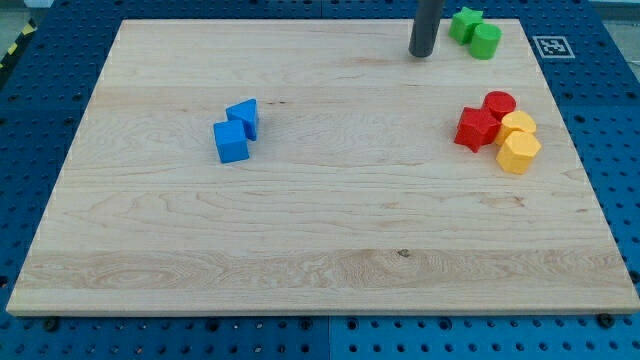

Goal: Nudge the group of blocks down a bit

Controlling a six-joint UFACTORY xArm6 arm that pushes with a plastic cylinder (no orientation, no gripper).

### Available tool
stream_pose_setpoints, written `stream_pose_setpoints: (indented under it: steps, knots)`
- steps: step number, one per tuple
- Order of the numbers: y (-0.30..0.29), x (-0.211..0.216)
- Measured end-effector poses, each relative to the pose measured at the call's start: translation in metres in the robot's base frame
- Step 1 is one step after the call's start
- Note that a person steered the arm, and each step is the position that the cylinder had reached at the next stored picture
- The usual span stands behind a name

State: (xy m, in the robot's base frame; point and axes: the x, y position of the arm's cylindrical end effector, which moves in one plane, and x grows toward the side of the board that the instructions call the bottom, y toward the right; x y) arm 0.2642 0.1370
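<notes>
My tip (422,54) rests on the board, touching nothing, just left of the two green blocks (475,32)

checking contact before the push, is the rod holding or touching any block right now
Nothing is held. My tip rests on the wooden board, apart from the green blocks at its right.

Pale wooden bench (320,230), smooth, matt, with visible grain and a small dark knot. Blue blocks (236,131), red blocks (485,120), yellow blocks (518,143) and green blocks (475,32), all matt, smooth, plastic-looking. Dark rod ending in my tip (422,54), dull finish. Surrounding blue perforated panel (615,150), metal-looking, slight sheen.
</notes>
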Motion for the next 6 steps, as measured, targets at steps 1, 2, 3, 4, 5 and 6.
stream_pose_setpoints:
  steps: [1, 2, 3, 4, 5, 6]
  knots:
    - [0.000, 0.008]
    - [0.000, 0.012]
    - [0.011, 0.017]
    - [0.045, 0.040]
    - [0.085, 0.050]
    - [0.089, 0.053]
